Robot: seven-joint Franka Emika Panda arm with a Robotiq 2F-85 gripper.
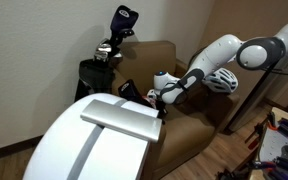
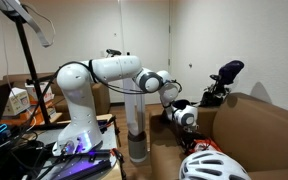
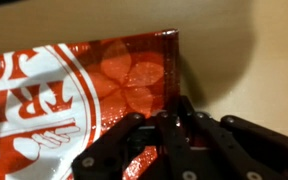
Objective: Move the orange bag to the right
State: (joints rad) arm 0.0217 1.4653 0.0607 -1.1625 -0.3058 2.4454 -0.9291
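The orange bag fills the left of the wrist view. It is a shiny, crinkly red-orange packet with red lettering on a white circle, and flower marks, lying on the tan seat. My gripper is shut on the bag's near right edge, with both black fingers pressed together on the foil. In both exterior views the gripper is down over the seat of the brown armchair. The bag itself is partly hidden by the gripper in those views.
A white bicycle helmet rests on the armchair's arm. A black golf bag stands behind the chair. A black triangular item with a red edge leans on the seat back. A large white object blocks the foreground.
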